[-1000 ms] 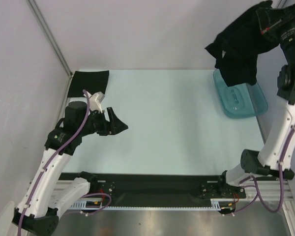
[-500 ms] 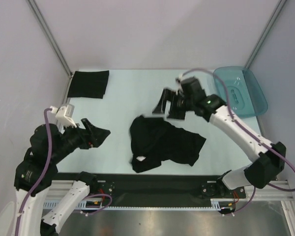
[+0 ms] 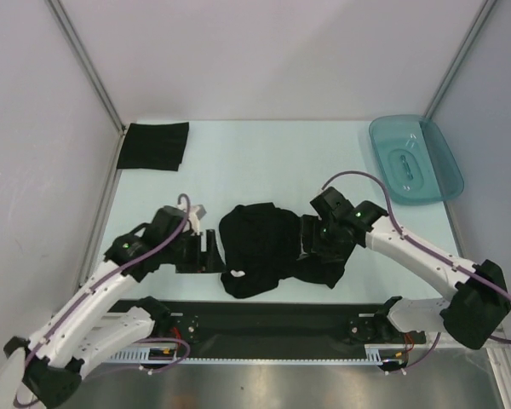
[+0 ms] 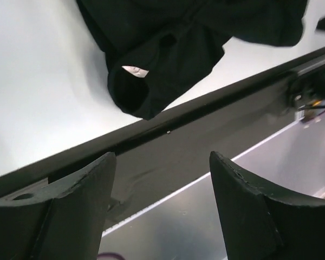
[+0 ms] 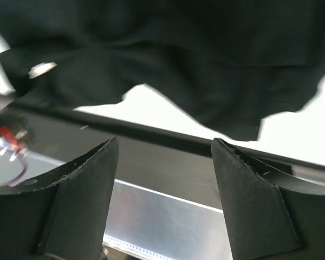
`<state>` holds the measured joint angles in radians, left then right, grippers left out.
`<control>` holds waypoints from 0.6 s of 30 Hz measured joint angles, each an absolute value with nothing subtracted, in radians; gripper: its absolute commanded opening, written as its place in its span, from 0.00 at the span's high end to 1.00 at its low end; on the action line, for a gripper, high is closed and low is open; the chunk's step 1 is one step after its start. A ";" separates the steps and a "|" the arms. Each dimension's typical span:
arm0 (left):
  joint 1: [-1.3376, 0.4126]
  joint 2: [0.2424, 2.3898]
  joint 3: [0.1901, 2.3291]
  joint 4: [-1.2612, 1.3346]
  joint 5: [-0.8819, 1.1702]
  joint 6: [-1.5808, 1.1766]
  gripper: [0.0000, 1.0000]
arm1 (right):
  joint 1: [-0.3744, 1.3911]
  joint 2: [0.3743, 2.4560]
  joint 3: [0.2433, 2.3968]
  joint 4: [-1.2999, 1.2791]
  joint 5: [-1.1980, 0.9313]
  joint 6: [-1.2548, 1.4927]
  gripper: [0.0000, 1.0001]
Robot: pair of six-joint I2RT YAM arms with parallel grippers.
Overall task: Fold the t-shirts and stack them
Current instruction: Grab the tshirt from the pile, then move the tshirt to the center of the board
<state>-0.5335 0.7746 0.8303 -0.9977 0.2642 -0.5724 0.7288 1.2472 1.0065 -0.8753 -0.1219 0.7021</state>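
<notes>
A crumpled black t-shirt (image 3: 268, 247) lies in a heap near the table's front edge, its white neck label (image 3: 237, 273) facing up. A second t-shirt (image 3: 155, 146) lies folded flat at the back left corner. My left gripper (image 3: 207, 253) hangs open just left of the heap, with nothing between its fingers. In the left wrist view the heap (image 4: 168, 38) shows ahead of the left gripper (image 4: 162, 208). My right gripper (image 3: 312, 240) is low over the heap's right side, open. Its wrist view has the cloth (image 5: 195, 59) above the empty right gripper (image 5: 165, 200).
A translucent teal tray (image 3: 443, 175) stands at the back right. The black front rail (image 3: 272, 319) runs along the near edge just below the heap. Corner posts rise at the back left and back right.
The right gripper carried the t-shirt from high over the tray down to the table's front middle, let it go and now hovers open over it. The left gripper came down beside the heap's left edge.
</notes>
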 measured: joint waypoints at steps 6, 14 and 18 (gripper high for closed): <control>-0.733 0.965 0.806 -0.860 0.155 -0.570 0.32 | 0.577 1.289 0.980 -0.903 -0.065 0.672 0.25; -0.868 1.299 0.910 -0.740 0.015 -0.458 0.36 | 0.471 1.407 0.963 -0.856 -0.101 0.581 0.23; -0.902 1.405 0.964 -0.706 -0.029 -0.406 0.41 | 0.481 1.492 0.963 -0.808 -0.130 0.554 0.26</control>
